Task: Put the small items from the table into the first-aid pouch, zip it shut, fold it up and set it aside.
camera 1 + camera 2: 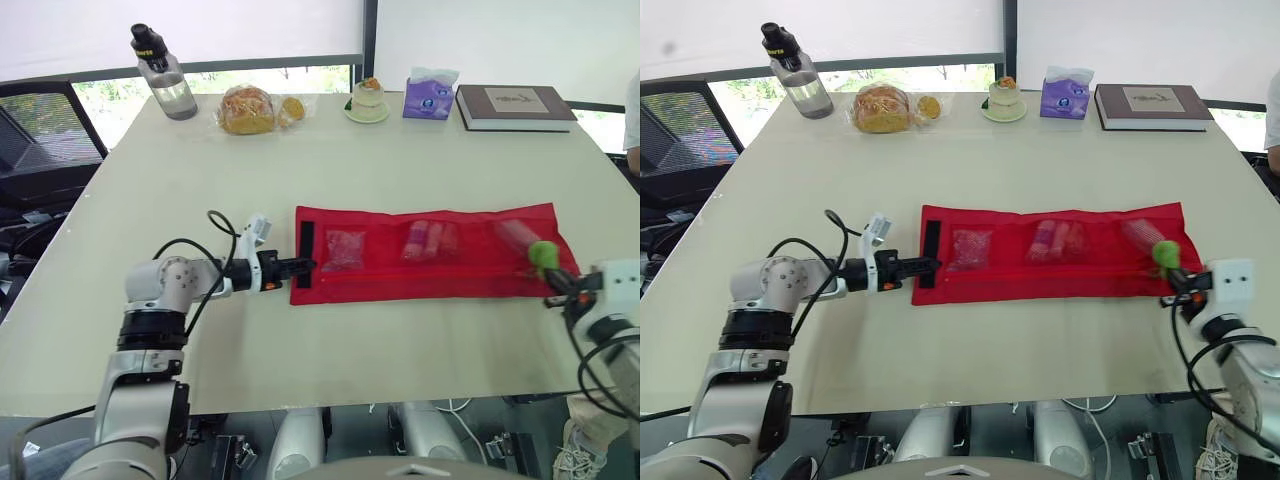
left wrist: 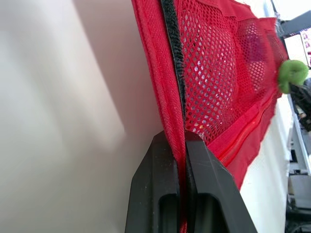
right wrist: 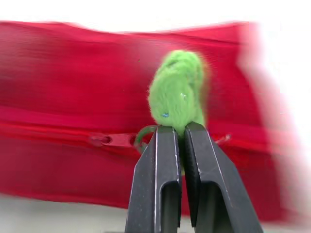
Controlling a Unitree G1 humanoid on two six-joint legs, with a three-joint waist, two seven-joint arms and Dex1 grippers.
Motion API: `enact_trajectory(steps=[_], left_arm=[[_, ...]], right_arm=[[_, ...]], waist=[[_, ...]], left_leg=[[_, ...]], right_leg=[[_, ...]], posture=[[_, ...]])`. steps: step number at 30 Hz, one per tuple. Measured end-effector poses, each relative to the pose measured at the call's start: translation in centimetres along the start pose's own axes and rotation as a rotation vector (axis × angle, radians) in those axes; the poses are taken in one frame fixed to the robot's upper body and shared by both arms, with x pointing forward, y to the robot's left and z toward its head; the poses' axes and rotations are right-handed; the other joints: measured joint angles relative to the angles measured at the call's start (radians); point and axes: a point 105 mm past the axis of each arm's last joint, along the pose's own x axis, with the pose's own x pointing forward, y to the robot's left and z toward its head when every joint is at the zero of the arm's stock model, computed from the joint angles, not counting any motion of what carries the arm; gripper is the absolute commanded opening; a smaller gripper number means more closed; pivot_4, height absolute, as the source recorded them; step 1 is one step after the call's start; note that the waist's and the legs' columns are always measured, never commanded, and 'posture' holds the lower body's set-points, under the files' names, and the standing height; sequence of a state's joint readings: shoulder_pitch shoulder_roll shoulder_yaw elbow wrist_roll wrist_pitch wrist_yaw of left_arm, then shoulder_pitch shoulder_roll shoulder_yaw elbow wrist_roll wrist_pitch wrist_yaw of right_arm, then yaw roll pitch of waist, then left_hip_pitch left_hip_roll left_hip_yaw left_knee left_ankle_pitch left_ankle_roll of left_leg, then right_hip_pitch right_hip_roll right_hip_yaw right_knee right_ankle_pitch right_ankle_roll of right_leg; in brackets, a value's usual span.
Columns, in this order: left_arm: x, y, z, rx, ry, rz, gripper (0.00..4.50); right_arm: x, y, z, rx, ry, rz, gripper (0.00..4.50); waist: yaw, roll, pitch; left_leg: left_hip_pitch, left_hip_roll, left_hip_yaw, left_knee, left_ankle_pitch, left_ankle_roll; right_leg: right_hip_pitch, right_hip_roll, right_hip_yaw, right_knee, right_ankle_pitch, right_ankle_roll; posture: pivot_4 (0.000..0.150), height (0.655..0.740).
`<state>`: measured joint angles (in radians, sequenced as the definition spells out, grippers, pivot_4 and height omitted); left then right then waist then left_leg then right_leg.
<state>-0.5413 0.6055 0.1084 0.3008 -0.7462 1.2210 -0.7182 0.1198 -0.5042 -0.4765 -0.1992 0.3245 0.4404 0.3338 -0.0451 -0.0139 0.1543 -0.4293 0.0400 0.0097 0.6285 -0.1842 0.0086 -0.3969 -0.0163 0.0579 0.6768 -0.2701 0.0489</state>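
Note:
The red first-aid pouch (image 1: pixel 430 255) lies unfolded flat on the table, with small items showing through its mesh pockets (image 2: pixel 214 82). My left gripper (image 1: pixel 303 266) is shut on the pouch's left edge, next to the black strip (image 1: pixel 306 241). At the pouch's right end my right gripper (image 1: pixel 556 280) is shut on the fluffy green zipper pull (image 3: pixel 177 99), which is tied to the zipper slider (image 3: pixel 104 140). The zipper line (image 1: pixel 430 270) runs along the pouch's near side.
Along the far edge of the table (image 1: pixel 300 160) stand a water bottle (image 1: pixel 160 75), wrapped bread (image 1: pixel 247 109), a small cake on a plate (image 1: pixel 367 101), a purple tissue pack (image 1: pixel 429 94) and a book (image 1: pixel 515 107). A person's sleeve (image 1: pixel 632 110) shows at far right.

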Motion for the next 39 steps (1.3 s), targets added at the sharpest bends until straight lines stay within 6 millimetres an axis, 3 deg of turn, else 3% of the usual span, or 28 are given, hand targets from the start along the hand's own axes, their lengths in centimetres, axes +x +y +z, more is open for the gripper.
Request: enact_trajectory(steps=[1, 2, 9, 13, 14, 19, 20, 25, 30, 31, 35, 39], left_arm=[[-0.5, 0.3, 0.2, 0.0, -0.007, 0.011, 0.0], [-0.5, 0.4, 0.2, -0.001, -0.009, 0.014, 0.0], [-1.5, 0.7, -0.3, -0.011, -0.032, 0.022, 0.0], [-2.4, 1.2, -0.4, -0.02, -0.056, 0.047, 0.0], [-2.7, 1.4, -0.4, -0.024, -0.062, 0.057, 0.0], [-4.4, 2.3, -0.2, -0.013, -0.08, 0.121, 0.0], [-4.7, 2.5, -0.1, -0.011, -0.085, 0.134, 0.0], [-5.7, 2.8, 0.5, 0.033, -0.115, 0.169, 1.88], [-7.1, 3.2, 1.8, 0.096, -0.159, 0.22, 4.25], [-7.4, 3.3, 2.0, 0.11, -0.164, 0.238, 4.46], [-9.9, 4.1, 3.7, 0.195, -0.186, 0.352, 4.46], [-10.4, 1.7, 6.7, 0.351, -0.239, 0.323, 4.46]], right_arm=[[0.0, -1.6, -0.3, 0.0, 0.007, -0.086, 0.02], [0.0, -1.9, -0.3, 0.002, 0.009, -0.102, 0.02], [0.9, -1.9, 0.3, 0.037, -0.028, -0.129, 0.02], [1.1, -0.9, 0.2, 0.103, -0.026, -0.099, 1.39], [0.9, -0.8, 0.2, 0.114, -0.025, -0.095, 2.1], [-0.8, -1.3, 0.7, 0.189, -0.034, -0.094, 4.45], [-1.2, -1.0, 0.8, 0.221, -0.04, -0.063, 4.45], [-2.7, 2.2, 1.1, 0.32, -0.012, 0.142, 4.5], [-3.9, 4.7, 0.1, 0.417, 0.083, 0.259, 4.5], [-4.0, 4.9, 0.0, 0.429, 0.097, 0.265, 4.5], [-3.6, 5.7, -0.3, 0.526, 0.127, 0.253, 4.5], [-2.5, 6.5, -0.2, 0.647, 0.128, 0.225, 4.5]], waist=[[0.0, 0.0, 0.0], [0.0, 0.0, 0.0], [-0.002, 0.0, 0.0], [-0.002, 0.0, 0.0], [-0.001, 0.0, 0.0], [-0.002, -0.001, 0.0], [-0.002, -0.001, 0.0], [-0.001, -0.001, 0.0], [0.0, -0.001, 0.0], [0.0, -0.001, 0.001], [0.001, -0.009, 0.006], [0.011, -0.011, 0.006]], left_leg=[[0.0, 0.0, 0.001, -0.001, 0.0, 0.0], [0.0, 0.0, 0.002, -0.001, 0.0, 0.0], [0.003, 0.001, 0.008, -0.004, 0.0, 0.0], [0.003, 0.001, 0.009, -0.004, 0.0, 0.0], [0.003, 0.001, 0.009, -0.004, 0.0, 0.0], [0.004, 0.002, 0.009, -0.007, 0.0, 0.0], [0.004, 0.002, 0.009, -0.007, 0.0, 0.0], [0.008, 0.002, 0.009, -0.011, 0.0, 0.0], [0.011, 0.006, 0.011, -0.013, 0.0, 0.0], [0.011, 0.006, 0.011, -0.013, 0.0, 0.0], [0.009, 0.009, 0.01, -0.014, 0.0, 0.0], [-0.004, 0.007, 0.012, -0.013, 0.0, 0.0]], right_leg=[[0.0, 0.0, 0.001, 0.0, 0.0, 0.0], [-0.001, 0.0, 0.002, 0.0, 0.0, 0.0], [-0.002, 0.0, 0.008, 0.0, 0.002, 0.003], [-0.003, 0.0, 0.01, 0.0, 0.002, 0.004], [-0.003, 0.0, 0.01, 0.0, 0.001, 0.003], [-0.004, 0.0, 0.011, 0.0, 0.001, 0.003], [-0.004, 0.0, 0.011, 0.0, 0.0, 0.002], [-0.004, 0.0, 0.014, 0.0, -0.001, 0.001], [-0.003, -0.001, 0.015, 0.0, -0.001, 0.0], [-0.003, -0.001, 0.015, 0.0, -0.001, 0.0], [-0.005, -0.002, 0.015, -0.001, -0.002, -0.001], [-0.014, -0.005, 0.012, -0.002, 0.001, -0.005]], posture=[[0.15, 0.74], [0.15, 0.74], [0.15, 0.74], [0.15, 0.74], [0.15, 0.74], [0.15, 0.74], [0.15, 0.74], [0.15, 0.74], [0.15, 0.74], [0.15, 0.74], [0.15, 0.74], [0.15, 0.74]])
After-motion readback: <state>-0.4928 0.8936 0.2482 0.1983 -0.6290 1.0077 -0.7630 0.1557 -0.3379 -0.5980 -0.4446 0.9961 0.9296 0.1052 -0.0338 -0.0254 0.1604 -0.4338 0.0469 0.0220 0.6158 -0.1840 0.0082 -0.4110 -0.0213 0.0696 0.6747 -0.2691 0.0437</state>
